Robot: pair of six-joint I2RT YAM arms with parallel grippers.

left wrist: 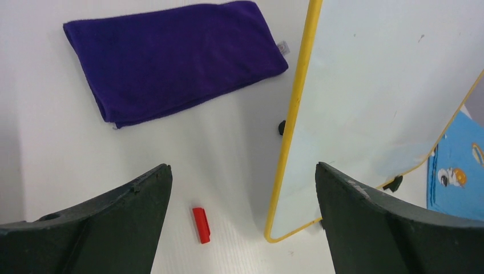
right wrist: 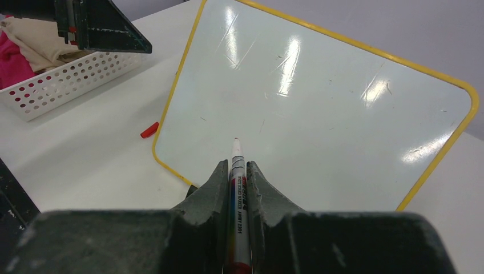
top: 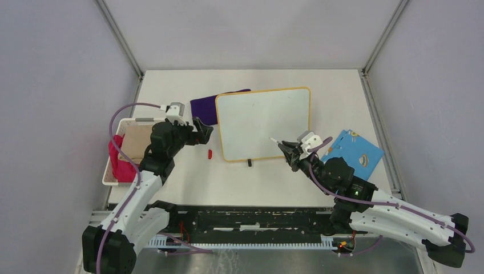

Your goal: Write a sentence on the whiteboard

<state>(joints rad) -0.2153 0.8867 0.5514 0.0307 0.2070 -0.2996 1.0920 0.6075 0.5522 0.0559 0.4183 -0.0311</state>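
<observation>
Right wrist view: right gripper (right wrist: pixel 235 166) pinches a marker (right wrist: pixel 236 151) pointed at the whiteboard (right wrist: pixel 319 114); the left wrist view instead shows the left gripper (left wrist: pixel 242 167) spread (red cap (left wrist: pixel 200 225) on the table below).

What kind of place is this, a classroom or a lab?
Probably a robot test booth: a white table boxed in by grey panels, two robot arms bolted at its near edge, one holding a marker at a whiteboard.
</observation>
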